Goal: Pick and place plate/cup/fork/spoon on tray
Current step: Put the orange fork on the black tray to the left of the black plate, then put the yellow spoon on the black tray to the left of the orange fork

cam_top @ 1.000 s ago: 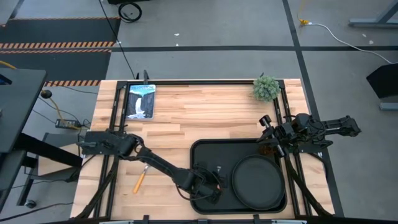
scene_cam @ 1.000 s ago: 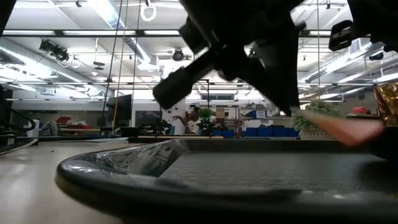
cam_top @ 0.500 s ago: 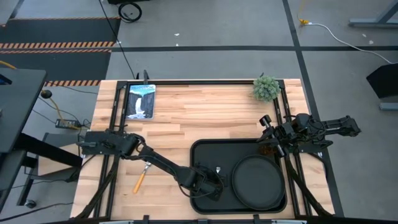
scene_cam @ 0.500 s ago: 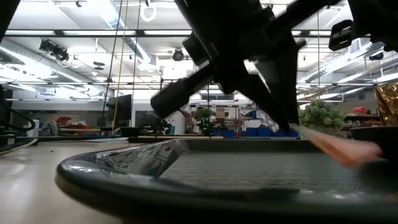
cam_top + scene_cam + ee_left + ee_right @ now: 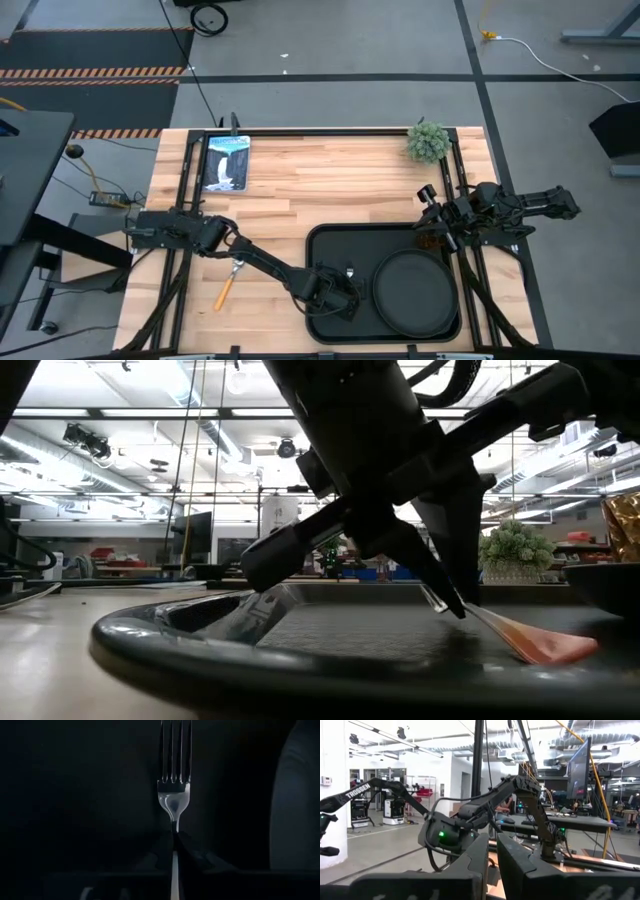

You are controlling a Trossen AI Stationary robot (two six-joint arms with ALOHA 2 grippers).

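On my wooden table (image 5: 300, 190) sits a small green plant (image 5: 428, 141) at the far right corner — I see it also across the low view (image 5: 515, 548). At the far left lies a flat picture card (image 5: 226, 163), blue and white — perhaps a waterfall scene. A white cable (image 5: 545, 55) trails over the grey floor beyond, and a wheel (image 5: 210, 17) shows near the top edge.
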